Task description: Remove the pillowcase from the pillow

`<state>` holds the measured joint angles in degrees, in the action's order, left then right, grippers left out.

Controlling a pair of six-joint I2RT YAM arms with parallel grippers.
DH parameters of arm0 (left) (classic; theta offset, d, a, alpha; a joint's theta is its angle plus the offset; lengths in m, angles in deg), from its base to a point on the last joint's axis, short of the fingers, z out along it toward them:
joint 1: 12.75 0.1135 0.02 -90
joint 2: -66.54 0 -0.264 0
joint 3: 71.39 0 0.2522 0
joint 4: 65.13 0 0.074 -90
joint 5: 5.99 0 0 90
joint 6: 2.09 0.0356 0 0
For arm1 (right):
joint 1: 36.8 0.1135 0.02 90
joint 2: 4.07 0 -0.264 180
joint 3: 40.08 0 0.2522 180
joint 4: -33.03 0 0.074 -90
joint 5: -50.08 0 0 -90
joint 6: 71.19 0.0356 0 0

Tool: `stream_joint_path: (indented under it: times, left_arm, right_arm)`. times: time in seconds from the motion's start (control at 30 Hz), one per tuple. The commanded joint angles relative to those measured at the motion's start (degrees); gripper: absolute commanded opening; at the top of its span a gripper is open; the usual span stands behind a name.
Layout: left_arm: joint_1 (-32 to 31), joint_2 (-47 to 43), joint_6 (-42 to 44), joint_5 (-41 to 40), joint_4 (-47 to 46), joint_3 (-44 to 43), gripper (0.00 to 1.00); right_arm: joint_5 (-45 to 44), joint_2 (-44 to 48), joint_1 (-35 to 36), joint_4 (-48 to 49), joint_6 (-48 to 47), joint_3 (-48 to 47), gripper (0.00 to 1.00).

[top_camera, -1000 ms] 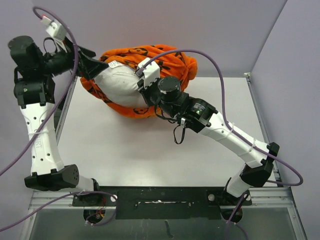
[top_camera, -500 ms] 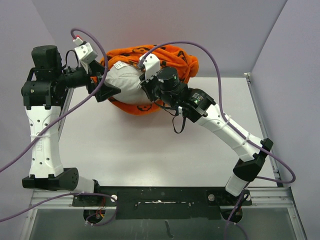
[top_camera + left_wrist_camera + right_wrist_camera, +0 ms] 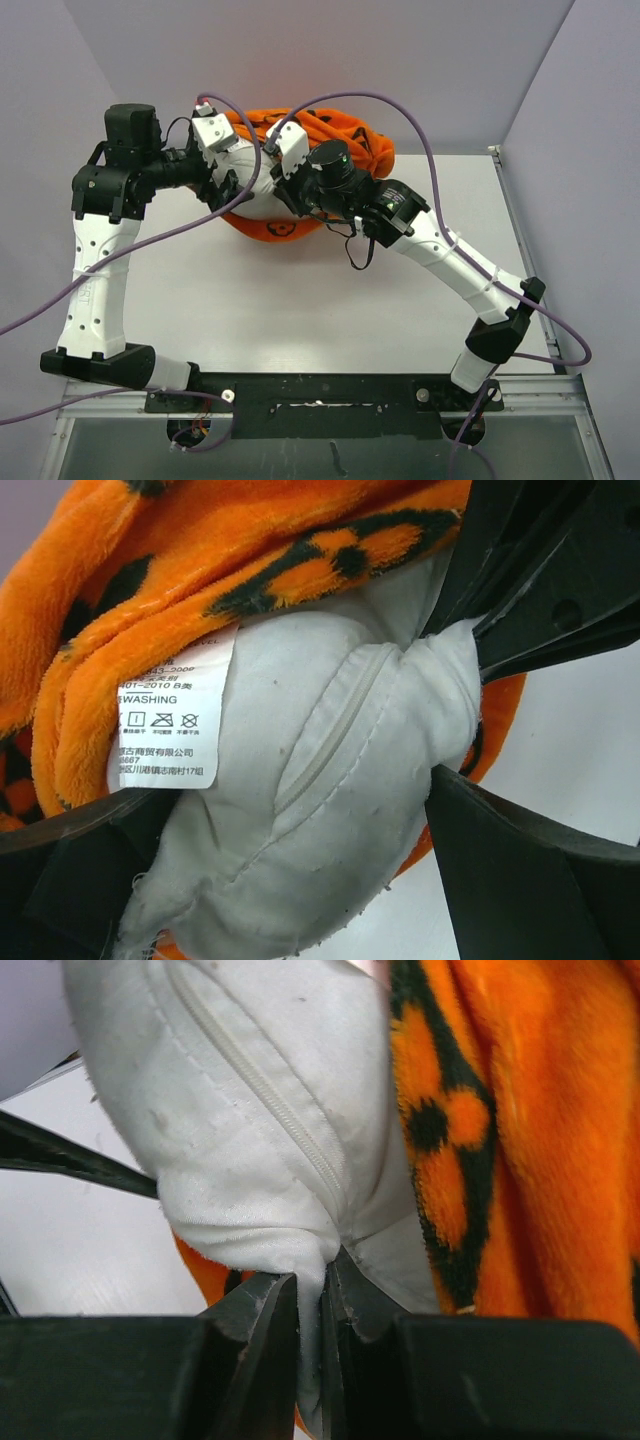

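The orange pillowcase (image 3: 345, 135) is bunched at the far middle of the table, pushed back over the off-white pillow (image 3: 250, 190). The pillow's bare end sticks out towards the left. My right gripper (image 3: 283, 192) is shut on a pinch of the pillow's fabric beside its zipper seam (image 3: 322, 1290); the pillow (image 3: 230, 1130) and pillowcase (image 3: 530, 1140) fill that view. My left gripper (image 3: 228, 190) is open, its jaws standing either side of the pillow's bare end (image 3: 300, 880). The pillow (image 3: 330, 780) shows a care tag (image 3: 165, 720) under the pillowcase edge (image 3: 200, 560). The right gripper's fingers (image 3: 540, 580) show at top right.
The white table (image 3: 300, 300) runs to a rail at its right edge (image 3: 510, 230). The grey back wall stands just behind the bundle. Purple cables (image 3: 420, 150) loop over both arms above the bundle.
My left arm has moved down and slightly right at the pillow's bare end. The right gripper kept its pinch and shifted slightly down; the bundle looks more compact.
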<state>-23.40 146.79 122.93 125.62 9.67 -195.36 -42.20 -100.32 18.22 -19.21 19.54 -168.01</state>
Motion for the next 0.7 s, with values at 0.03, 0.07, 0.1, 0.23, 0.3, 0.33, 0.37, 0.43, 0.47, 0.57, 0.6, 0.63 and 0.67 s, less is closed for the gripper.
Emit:
stream_joint_path:
  times: [0.03,0.07,0.1,0.23,0.3,0.33,0.37,0.43,0.47,0.57,0.6,0.63,0.67]
  left_arm:
    - [-3.8,-1.8,4.9,-2.2,-2.0,5.7,0.69]
    - [-4.2,-2.0,5.3,-2.7,-1.8,6.8,0.54]
    - [-4.3,-2.2,5.7,-2.9,-1.8,7.6,0.35]
    - [-4.4,-3.9,6.1,-3.3,-1.9,9.9,0.00]
    - [-4.4,-5.0,6.6,-2.9,-1.8,10.5,0.00]
    - [-4.4,-5.4,6.7,-2.7,-1.7,10.6,0.00]
    - [-4.4,-5.7,6.7,-2.7,-1.6,10.5,0.00]
    - [-4.4,-5.9,6.5,-2.6,-1.3,10.1,0.00]
    - [-4.3,-6.0,6.3,-2.6,-1.1,9.8,0.00]
    - [-4.3,-5.9,5.3,-2.3,-0.4,8.5,0.00]
    - [-4.4,-5.8,4.9,-2.0,-0.1,8.0,0.00]
    - [-4.4,-5.8,4.4,-1.6,0.1,7.3,0.00]
    - [-4.3,-5.7,3.9,-1.3,0.4,6.5,0.00]
  right_arm:
    - [10.7,4.3,-0.4,8.7,4.3,-1.6,0.00]
    - [10.6,4.7,-1.1,8.7,5.1,-1.5,0.00]
    - [10.3,5.2,-1.9,8.6,5.7,-1.5,0.02]
    - [7.1,6.7,-4.5,6.7,7.0,-2.0,0.17]
    - [5.6,8.1,-5.3,6.1,7.0,-1.8,0.30]
    - [5.0,9.0,-5.6,6.3,7.1,-1.5,0.36]
    - [4.4,9.9,-5.8,6.7,7.0,-0.9,0.43]
    - [4.4,11.4,-6.2,6.6,6.8,-0.6,0.50]
    - [4.5,12.1,-6.2,6.4,6.5,-0.5,0.53]
    - [4.4,13.3,-6.0,4.6,5.2,-0.5,0.56]
    - [4.0,13.2,-6.0,3.4,4.6,-0.9,0.57]
    - [3.7,12.8,-5.9,2.0,3.9,-1.5,0.58]
    - [3.7,12.2,-5.7,0.7,2.9,-1.9,0.59]
